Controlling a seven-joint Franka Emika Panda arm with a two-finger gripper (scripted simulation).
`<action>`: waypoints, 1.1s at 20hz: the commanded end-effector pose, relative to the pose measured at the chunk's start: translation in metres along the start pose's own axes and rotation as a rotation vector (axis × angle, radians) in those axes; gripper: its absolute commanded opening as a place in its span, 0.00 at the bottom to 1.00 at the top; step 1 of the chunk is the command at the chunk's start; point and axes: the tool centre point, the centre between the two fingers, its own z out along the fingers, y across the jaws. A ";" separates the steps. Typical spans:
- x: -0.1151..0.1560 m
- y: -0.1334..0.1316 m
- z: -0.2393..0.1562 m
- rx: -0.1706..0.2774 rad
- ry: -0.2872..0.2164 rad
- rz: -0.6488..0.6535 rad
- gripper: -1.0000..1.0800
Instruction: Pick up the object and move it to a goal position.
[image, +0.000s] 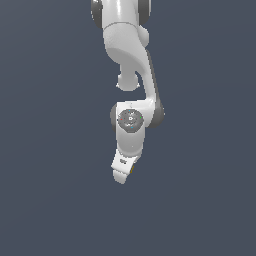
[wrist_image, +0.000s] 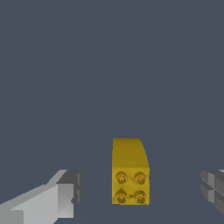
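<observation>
In the exterior view the white arm hangs down over the plain grey surface (image: 45, 200), and only a yellow sliver of the object (image: 132, 169) shows beside the gripper (image: 121, 172). The wrist view shows the whole studded object (wrist_image: 130, 173) standing between the released gripper's fingers (wrist_image: 65, 192), apart from both, with bare surface all around it.

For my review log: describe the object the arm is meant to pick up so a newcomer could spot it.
Find the white arm over the plain grey floor. Below its open gripper, between the jaws and touching neither, sits the yellow block. It is the only coloured thing, with four round studs on one face.
</observation>
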 end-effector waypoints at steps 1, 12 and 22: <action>0.000 -0.001 0.009 0.001 0.000 -0.001 0.96; 0.000 0.000 0.046 0.001 0.000 -0.004 0.96; 0.000 0.000 0.045 0.001 0.000 -0.004 0.00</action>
